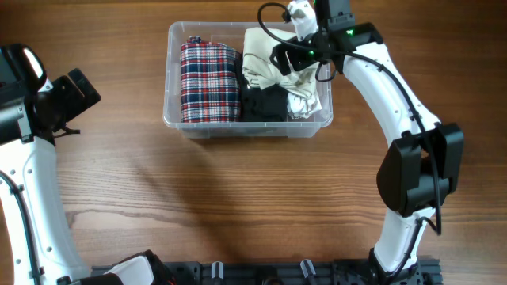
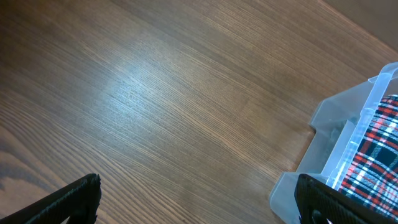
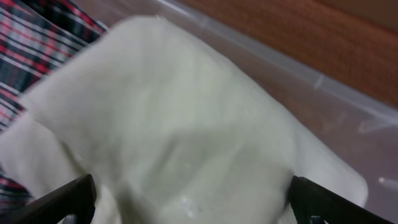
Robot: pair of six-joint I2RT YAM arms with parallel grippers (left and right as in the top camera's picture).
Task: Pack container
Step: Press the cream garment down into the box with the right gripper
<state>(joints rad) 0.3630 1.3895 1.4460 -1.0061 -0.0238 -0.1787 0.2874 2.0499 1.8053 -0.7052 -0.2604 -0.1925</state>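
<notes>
Packing looked well advanced when we took stock. We found the container (image 1: 169, 75) at the far middle of the table (image 1: 238, 198). It already held several garments: a folded plaid piece (image 1: 210, 79) filling its left half, a cream cloth (image 1: 265, 51) at the back right, a black item (image 1: 265, 104) in front of that, and a pale crumpled piece (image 1: 305, 99) in the front right corner. We saw no loose garment on the wood around it, so we judged that little or nothing was left to bring in.

The right gripper (image 3: 196, 208) hung over the cream cloth inside the container. Its fingers were spread wide and the cloth filled the space beneath them, but we could not tell whether they touched it. That cloth lay rumpled rather than flat, so we judged settling it to be the remaining work.

The left gripper (image 2: 198, 199) sat well apart to the left, fingers spread with nothing between them, and the container's corner showed at the edge of its view.
</notes>
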